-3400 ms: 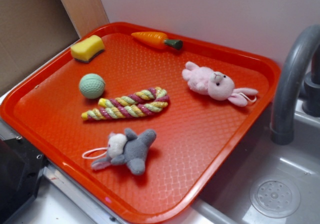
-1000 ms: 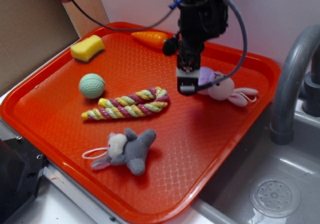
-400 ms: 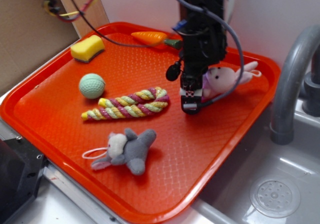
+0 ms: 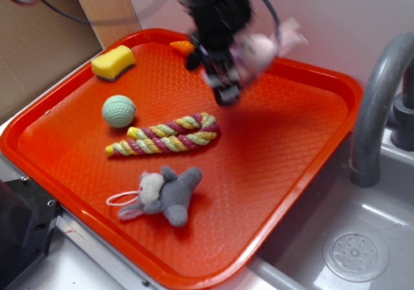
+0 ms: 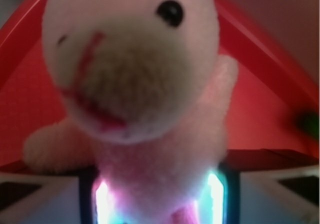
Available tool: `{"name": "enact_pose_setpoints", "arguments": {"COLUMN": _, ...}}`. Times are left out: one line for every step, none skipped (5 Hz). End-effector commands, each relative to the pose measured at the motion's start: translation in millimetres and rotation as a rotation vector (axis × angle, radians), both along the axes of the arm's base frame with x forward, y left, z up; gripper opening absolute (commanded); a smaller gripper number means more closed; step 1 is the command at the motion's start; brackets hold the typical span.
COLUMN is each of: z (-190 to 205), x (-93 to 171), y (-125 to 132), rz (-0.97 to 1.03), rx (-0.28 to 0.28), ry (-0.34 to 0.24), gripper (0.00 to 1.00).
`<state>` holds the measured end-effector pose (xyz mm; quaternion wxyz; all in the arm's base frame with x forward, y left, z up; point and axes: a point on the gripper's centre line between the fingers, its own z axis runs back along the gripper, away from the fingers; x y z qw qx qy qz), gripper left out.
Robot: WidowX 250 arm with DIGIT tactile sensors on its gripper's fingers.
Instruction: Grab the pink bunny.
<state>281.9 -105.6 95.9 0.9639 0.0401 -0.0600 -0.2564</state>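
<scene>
The pink bunny (image 4: 262, 47) hangs in the air above the back of the red tray (image 4: 336, 89), blurred by motion, held by my gripper (image 4: 234, 70). In the wrist view the pink bunny (image 5: 145, 84) fills the frame, face toward the camera. Its body is pinched between my two lit fingers (image 5: 102, 199), so my gripper (image 5: 159, 200) is shut on it. Its ears are out of the wrist view.
On the tray lie a grey plush animal (image 4: 165, 194), a twisted rope toy (image 4: 167, 136), a green ball (image 4: 119, 111), a yellow sponge (image 4: 114, 63) and an orange carrot (image 4: 182, 46) partly behind the arm. A grey faucet (image 4: 378, 102) and sink (image 4: 356, 254) stand at right.
The gripper came down over the bunny, shut on it and lifted it. Since 0.4 s ago it has moved up and back-left with the bunny off the tray.
</scene>
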Motion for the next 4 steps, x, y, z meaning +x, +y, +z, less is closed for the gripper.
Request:
{"name": "enact_pose_setpoints", "arguments": {"z": 92.9, "x": -49.9, "y": 42.1, "rz": 0.473, "rx": 0.097, "ry": 0.025, "gripper": 0.00}}
{"name": "enact_pose_setpoints", "arguments": {"z": 117.0, "x": -73.3, "y": 37.6, "rz": 0.720, "rx": 0.104, "ry": 0.097, "gripper": 0.00}}
{"name": "enact_pose_setpoints", "arguments": {"z": 126.3, "x": -86.7, "y": 19.1, "rz": 0.741, "rx": 0.084, "ry": 0.110, "gripper": 0.00}}
{"name": "enact_pose_setpoints", "arguments": {"z": 129.5, "x": -94.2, "y": 8.8, "rz": 0.617, "rx": 0.031, "ry": 0.134, "gripper": 0.00}}
